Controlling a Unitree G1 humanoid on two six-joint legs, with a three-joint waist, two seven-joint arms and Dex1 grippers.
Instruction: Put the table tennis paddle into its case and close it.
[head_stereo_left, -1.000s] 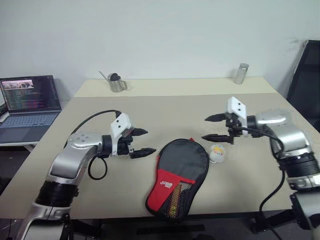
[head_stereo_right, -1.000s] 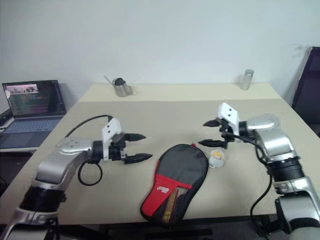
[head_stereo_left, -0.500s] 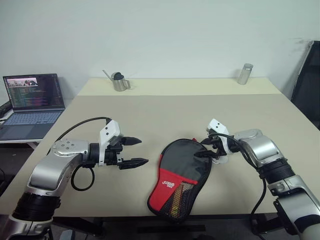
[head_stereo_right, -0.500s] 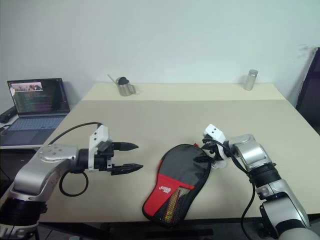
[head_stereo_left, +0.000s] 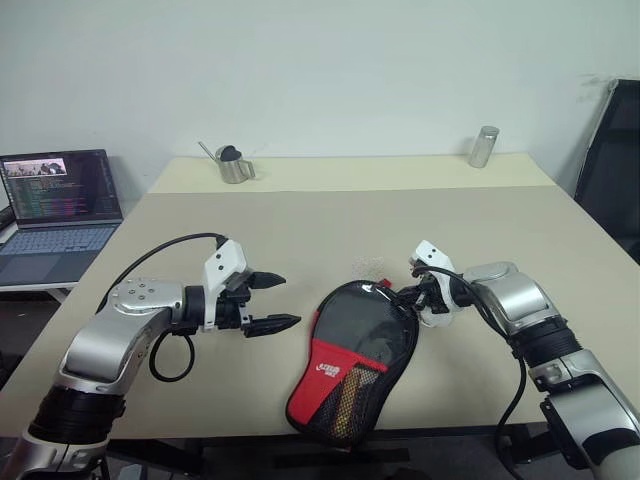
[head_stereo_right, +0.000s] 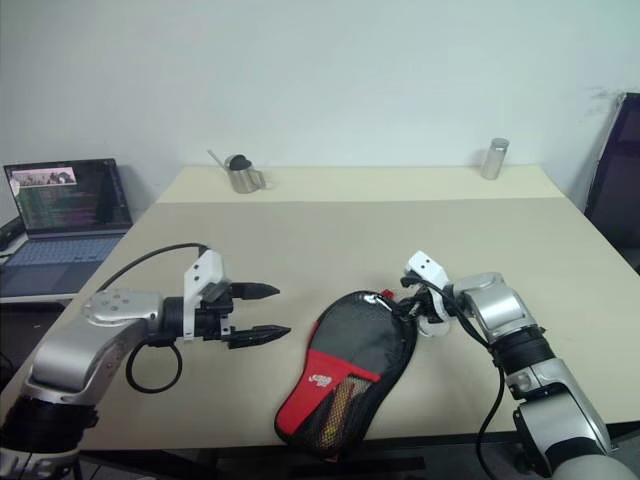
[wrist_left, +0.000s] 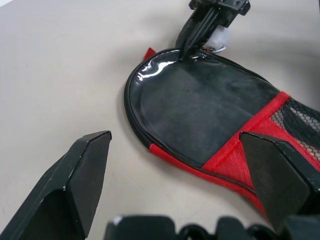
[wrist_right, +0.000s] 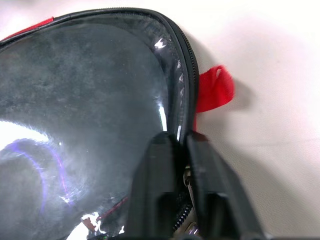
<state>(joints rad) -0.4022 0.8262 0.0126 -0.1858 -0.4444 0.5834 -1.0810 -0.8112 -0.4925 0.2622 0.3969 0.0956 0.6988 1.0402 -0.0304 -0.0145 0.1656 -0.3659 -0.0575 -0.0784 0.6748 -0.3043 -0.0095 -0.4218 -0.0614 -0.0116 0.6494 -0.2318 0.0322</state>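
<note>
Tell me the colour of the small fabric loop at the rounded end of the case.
Red. The loop sticks out beside the case zip; the right wrist view shows it best.

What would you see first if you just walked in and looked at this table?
First, the red and black case lying near the front edge of the tan table, between two robot arms. The right hand is pinched shut on the case's top rim, by the zip, while the left hand hangs open beside it, apart. At the table's far edge stand a small metal jug and a metal cup.
</note>
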